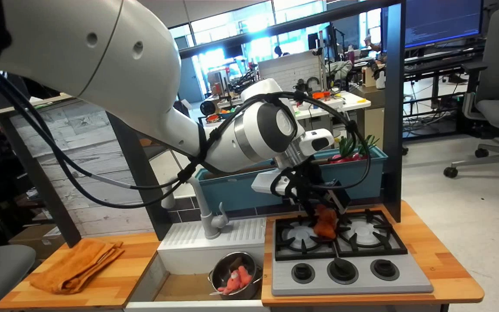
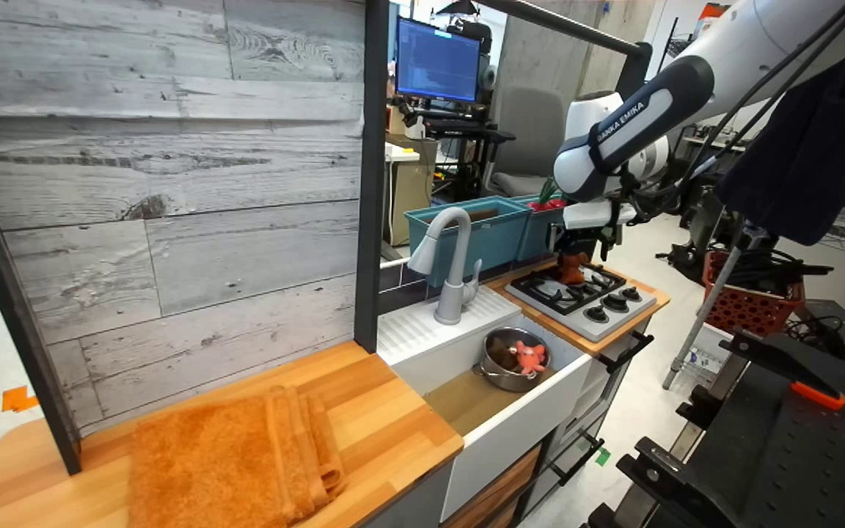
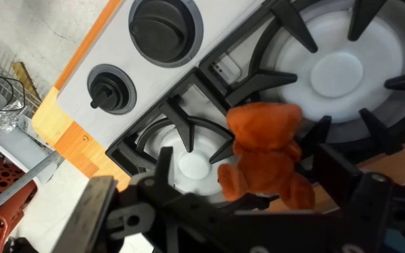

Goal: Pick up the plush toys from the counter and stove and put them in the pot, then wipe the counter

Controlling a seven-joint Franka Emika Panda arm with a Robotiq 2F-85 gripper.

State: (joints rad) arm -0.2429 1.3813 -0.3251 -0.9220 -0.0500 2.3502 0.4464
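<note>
Fingers (image 3: 336, 175) spread, plush toy (image 3: 265, 154) between, stove (image 1: 364, 279) beneath, counter (image 1: 444, 264); cluttered room (image 1: 431, 186)

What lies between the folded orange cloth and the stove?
Wooden counter, then the white sink with its grey faucet and, inside, the steel pot, then more counter; both exterior views show this.

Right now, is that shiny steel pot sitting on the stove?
No, the steel pot stands in the white sink basin, with a coral-pink plush toy inside it.
</note>
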